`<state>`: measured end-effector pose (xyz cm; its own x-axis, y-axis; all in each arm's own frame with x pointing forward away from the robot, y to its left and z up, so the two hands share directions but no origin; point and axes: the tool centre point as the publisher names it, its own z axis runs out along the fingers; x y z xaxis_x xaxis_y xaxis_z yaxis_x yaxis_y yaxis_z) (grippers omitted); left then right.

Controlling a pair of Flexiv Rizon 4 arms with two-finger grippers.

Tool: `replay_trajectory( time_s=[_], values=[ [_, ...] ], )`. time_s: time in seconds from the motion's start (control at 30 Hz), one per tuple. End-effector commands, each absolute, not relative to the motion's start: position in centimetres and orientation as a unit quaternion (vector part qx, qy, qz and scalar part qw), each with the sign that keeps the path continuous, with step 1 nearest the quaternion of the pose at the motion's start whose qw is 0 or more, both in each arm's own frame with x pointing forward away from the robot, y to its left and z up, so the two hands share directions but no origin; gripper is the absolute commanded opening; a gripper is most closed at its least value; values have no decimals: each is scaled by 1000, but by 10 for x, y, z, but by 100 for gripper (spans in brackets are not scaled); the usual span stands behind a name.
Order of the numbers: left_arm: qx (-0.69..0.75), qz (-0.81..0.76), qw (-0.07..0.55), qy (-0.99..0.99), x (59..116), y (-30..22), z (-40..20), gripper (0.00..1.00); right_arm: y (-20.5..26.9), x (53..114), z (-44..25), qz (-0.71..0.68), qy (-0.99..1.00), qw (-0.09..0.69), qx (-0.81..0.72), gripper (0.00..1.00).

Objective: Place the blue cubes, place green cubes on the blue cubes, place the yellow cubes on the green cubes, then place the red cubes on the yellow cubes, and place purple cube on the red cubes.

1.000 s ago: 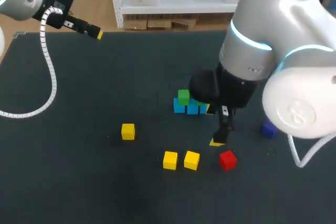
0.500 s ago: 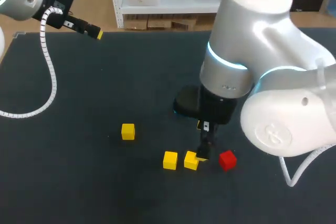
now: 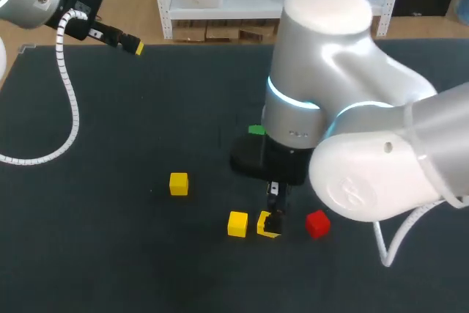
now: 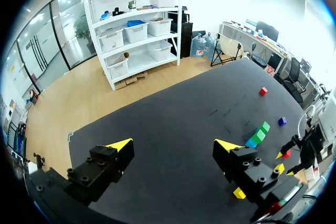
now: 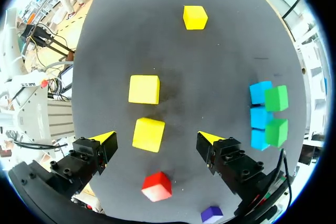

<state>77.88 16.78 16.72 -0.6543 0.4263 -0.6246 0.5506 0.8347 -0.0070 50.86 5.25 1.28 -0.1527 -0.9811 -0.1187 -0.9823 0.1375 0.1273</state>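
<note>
My right gripper [image 5: 156, 139] hangs open just above a yellow cube [image 5: 148, 134], which lies between its fingers without being touched. Another yellow cube [image 5: 144, 88] lies just ahead and a third [image 5: 195, 17] farther off. A red cube [image 5: 156, 186] and a purple cube [image 5: 212, 214] sit under the wrist. Three blue cubes [image 5: 259, 116] stand in a row with two green cubes [image 5: 276, 98] on them. In the head view the right gripper [image 3: 272, 219] covers part of the yellow cube [image 3: 266, 226], beside the red cube [image 3: 316, 223]. My left gripper [image 4: 173, 145] is open and empty, high at the far left [image 3: 130, 43].
The right arm hides the blue row in the head view; only a green corner [image 3: 256, 130] shows. The left wrist view shows a second red cube [image 4: 263, 91] far across the dark table [image 3: 146, 122].
My right arm has swung left and toward the near edge, from beside the blue-green stack to over the yellow cube next to the red one. The left arm has kept still.
</note>
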Motion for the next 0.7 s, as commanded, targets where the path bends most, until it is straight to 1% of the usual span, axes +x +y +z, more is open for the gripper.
replay_trajectory(
  time_s=[0.03, 0.27, 0.3, 0.33, 0.43, 0.47, 0.53, 0.57, 0.7],
  values=[
    [271, -100, 317, 903, 779, 168, 167, 100, 63, 517, 2, 91, 753, -13, -652, 100],
    [271, -100, 317, 903, 779, 168, 167, 100, 63, 519, -8, 81, 758, -31, -646, 100],
    [271, -100, 317, 903, 779, 168, 167, 100, 63, 520, -9, 81, 758, -31, -646, 76],
    [271, -100, 317, 903, 779, 168, 167, 100, 63, 520, -9, 81, 758, -31, -646, 49],
    [271, -100, 317, 903, 779, 168, 167, 100, 62, 519, -9, 80, 760, -33, -645, 31],
    [271, -100, 317, 903, 779, 168, 167, 100, 61, 519, -9, 79, 760, -33, -645, 23],
    [271, -100, 317, 903, 779, 168, 167, 100, 61, 519, -8, 75, 760, -33, -645, 3],
    [271, -100, 317, 903, 779, 168, 167, 100, 61, 518, -8, 74, 760, -34, -645, 0],
    [271, -100, 317, 903, 779, 168, 167, 100, 60, 516, -5, 68, 760, -34, -645, 0]
  ],
)
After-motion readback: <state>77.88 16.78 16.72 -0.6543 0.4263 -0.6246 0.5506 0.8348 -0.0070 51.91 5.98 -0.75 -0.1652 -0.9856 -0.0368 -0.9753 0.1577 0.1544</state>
